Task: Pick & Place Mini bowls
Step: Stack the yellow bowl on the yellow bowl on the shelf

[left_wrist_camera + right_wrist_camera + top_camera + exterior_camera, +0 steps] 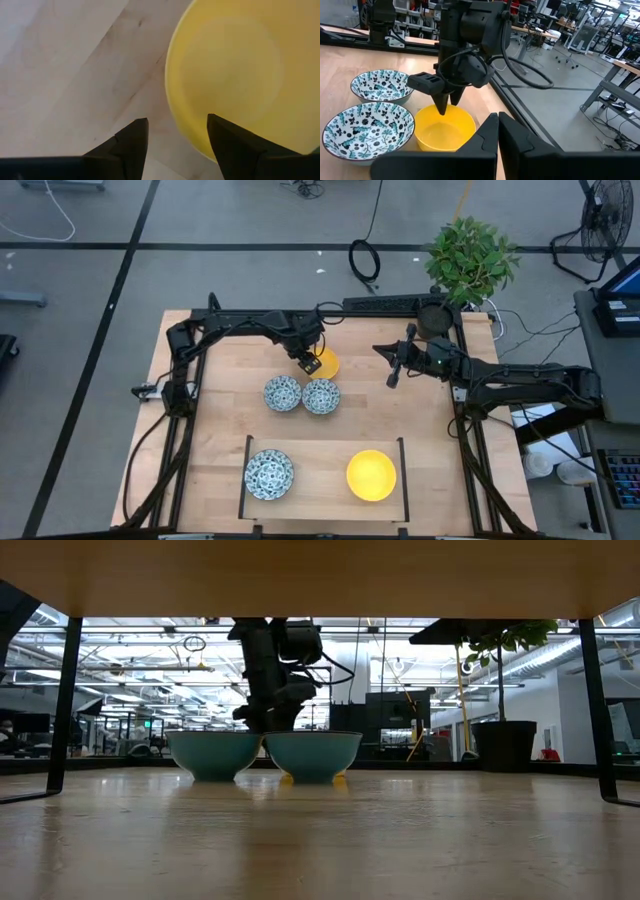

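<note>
- Mini bowls show as five in the high view: two sit inside the black-framed tray [248,470] at the table's near edge, a blue-patterned bowl in the tray [268,474] and a yellow bowl in the tray [371,475].
- Beyond the tray toward the table's middle, two more blue-patterned bowls stand touching side by side: the left patterned bowl [282,393] and the right patterned bowl [321,396].
- Just past that pair, farther from the tray, lies the loose yellow bowl [328,363], partly covered by the left arm.
- The left gripper [308,363] is at this yellow bowl's rim with its fingers [131,142] spread, one outside the wall and one over the inside; it is not yet pinching the rim, as far as the left wrist view shows.
- The right gripper [392,378] hangs above bare table to the side of the loose bowls, well away from the tray, its fingers pressed together and holding nothing.
- I judge the task partly done: if the tray is the goal, two bowls are placed and three wait outside it.
- A sixth bowl is not visible anywhere on the table.
- A potted plant [468,265] stands at the table's far corner, away from the tray, and takes no part.
</note>
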Available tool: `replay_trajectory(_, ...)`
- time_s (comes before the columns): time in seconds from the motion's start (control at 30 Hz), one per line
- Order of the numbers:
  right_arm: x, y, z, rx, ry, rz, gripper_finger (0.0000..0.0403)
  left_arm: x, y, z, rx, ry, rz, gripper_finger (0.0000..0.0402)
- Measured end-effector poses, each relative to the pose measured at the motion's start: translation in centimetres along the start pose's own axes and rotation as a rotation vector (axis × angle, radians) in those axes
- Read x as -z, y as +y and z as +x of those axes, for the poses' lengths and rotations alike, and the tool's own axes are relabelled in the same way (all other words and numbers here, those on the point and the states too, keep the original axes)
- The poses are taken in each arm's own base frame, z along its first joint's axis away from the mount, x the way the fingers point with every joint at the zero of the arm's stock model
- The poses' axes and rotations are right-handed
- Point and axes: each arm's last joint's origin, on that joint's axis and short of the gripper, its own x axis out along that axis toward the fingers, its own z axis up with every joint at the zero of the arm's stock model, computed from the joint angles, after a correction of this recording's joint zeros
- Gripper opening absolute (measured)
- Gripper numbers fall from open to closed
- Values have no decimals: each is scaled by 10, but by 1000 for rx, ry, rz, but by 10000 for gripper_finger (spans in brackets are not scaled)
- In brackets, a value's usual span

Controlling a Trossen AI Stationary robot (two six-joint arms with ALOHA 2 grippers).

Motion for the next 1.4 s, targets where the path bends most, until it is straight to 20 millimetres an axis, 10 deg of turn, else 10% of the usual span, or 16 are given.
replay_trajectory(0.77, 0, 0, 0, 0, 2, 11, 0, -1, -1, -10, -8, -34, 43, 14)
replay_trajectory(1.4, 0, 0, 0, -1, 4, 11, 0, 10, -18, -151, -309, -567, 183, 14)
